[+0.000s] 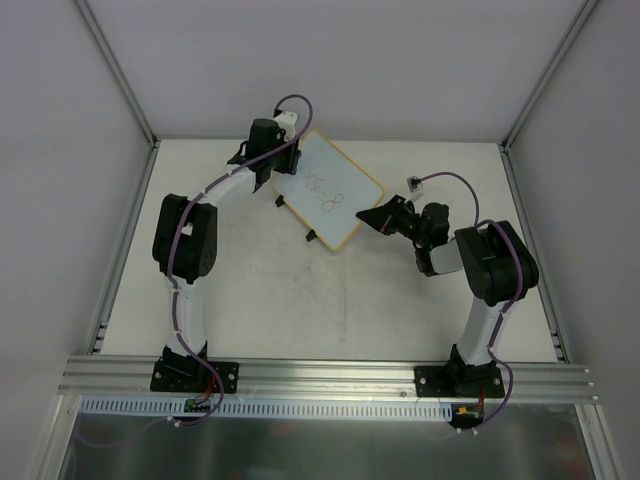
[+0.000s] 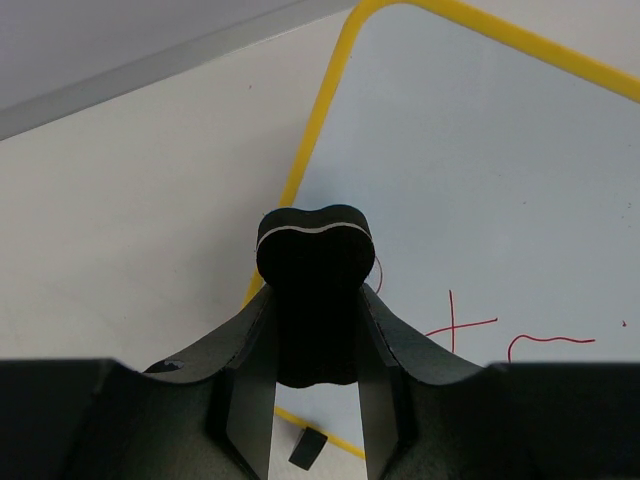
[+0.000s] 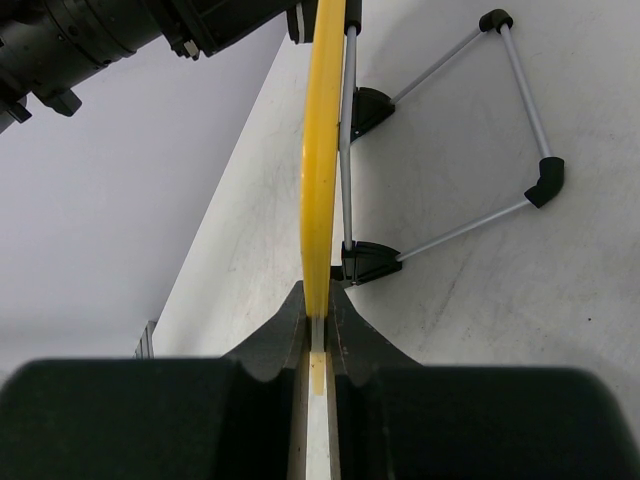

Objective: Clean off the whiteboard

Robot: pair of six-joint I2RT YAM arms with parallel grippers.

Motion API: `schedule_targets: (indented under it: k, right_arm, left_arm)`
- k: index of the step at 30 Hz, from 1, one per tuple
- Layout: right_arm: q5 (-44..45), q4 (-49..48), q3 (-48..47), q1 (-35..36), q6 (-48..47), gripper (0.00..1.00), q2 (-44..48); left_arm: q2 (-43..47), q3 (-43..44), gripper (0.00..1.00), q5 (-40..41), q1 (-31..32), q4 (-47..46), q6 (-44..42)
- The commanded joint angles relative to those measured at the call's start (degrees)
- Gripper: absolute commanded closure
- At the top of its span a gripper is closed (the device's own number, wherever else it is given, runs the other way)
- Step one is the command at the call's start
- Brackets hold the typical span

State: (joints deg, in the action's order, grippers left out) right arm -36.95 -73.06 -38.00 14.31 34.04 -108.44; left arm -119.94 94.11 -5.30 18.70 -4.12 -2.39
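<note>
The whiteboard (image 1: 328, 190) has a yellow frame and lies slanted at the table's back middle, with red scribbles (image 1: 322, 190) on it. My left gripper (image 1: 286, 152) is at its far left corner, shut on a black eraser (image 2: 313, 250). The eraser hangs over the board's left frame edge (image 2: 300, 180), with red marks (image 2: 455, 325) just to its right. My right gripper (image 1: 374, 217) is shut on the board's right edge. In the right wrist view the frame (image 3: 323, 150) shows edge-on between the fingers (image 3: 285, 320).
A wire stand (image 3: 520, 90) with black joints is fixed to the board's back and reaches over the table. Two black clips (image 1: 311, 237) sit on the board's near-left edge. Grey walls and metal rails enclose the table (image 1: 250, 300).
</note>
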Motion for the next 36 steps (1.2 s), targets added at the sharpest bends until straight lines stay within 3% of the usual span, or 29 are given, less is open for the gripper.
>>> schedule_targets:
  k: [1,18,36]
  right_arm:
    - [-1.3,-10.0,-1.1,-0.3,-0.5,1.0,1.7]
    - [-1.5,-10.0,-1.2,-0.2,-0.1,1.0,1.8]
    - [-1.8,-10.0,-1.7,0.1,0.1,1.0,1.7]
  left_arm:
    - [-1.2,2.5,1.0,1.3,-0.1,-1.8,-0.5]
    - [-3.5,1.0,1.0,-4.0,-0.1,-0.6,2.1]
    - [6.6,-12.2,1.0,-3.0,9.9,-5.3,4.2]
